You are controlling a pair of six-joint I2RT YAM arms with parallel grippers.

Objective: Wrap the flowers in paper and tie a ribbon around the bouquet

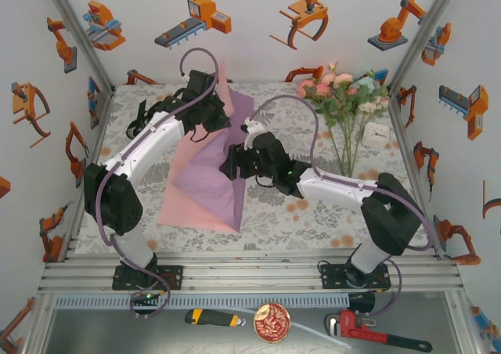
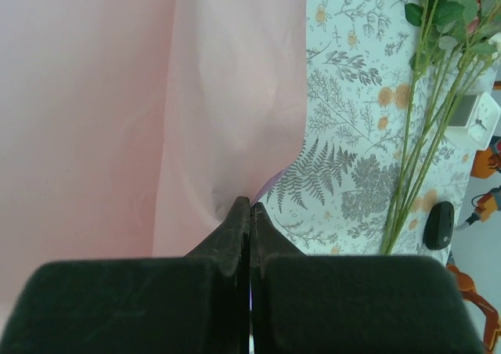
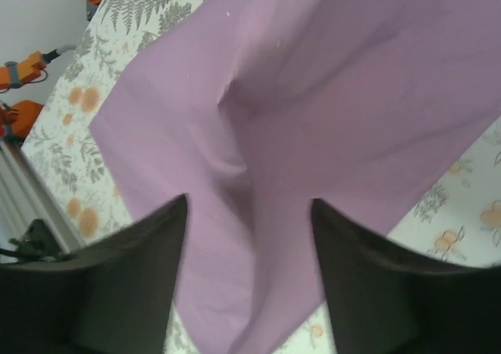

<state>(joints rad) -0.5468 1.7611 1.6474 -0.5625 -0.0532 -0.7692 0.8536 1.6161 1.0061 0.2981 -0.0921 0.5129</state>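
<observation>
The paper [image 1: 205,183] lies mid-worktop [image 1: 313,213], long axis running near-to-far w/ purple face folded over pink. Its far corner is lifted & pinched in the left gripper [image 2: 250,207] (fingers pressed tight together). Right gripper [image 3: 249,205] hangs fingers spread over the paper's purple fold; the flowers [image 1: 345,115] lie right of the paper, blooms toward far wall.

Paper [image 1: 202,193] covers mid-table, its far part held upright by left gripper [image 2: 250,205], walling off that side. Right gripper [image 3: 249,200] hangs over the paper's right edge. Flowers [image 1: 344,107] and white box [image 1: 376,135] crowd far right. Cloth [image 1: 301,131] between paper and flowers is passable.
</observation>
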